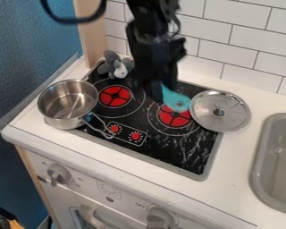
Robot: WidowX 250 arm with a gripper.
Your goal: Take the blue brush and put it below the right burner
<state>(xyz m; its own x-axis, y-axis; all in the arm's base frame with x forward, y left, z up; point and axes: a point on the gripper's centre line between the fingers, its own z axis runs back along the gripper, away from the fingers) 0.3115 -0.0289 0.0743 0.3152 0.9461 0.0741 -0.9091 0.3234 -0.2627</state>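
The teal-blue, round-ended brush [177, 102] is at the upper edge of the round red right burner [174, 118], next to the black gripper [157, 89]; whether it is grasped, I cannot tell. Placement below that burner remains.

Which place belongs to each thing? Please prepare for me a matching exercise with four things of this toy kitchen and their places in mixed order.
1. steel pot
2. round lid
3. plush toy
4. blue brush

A. behind the left burner
B. at the gripper
C. left of the left burner
D. right of the right burner

1-C, 2-D, 3-A, 4-B
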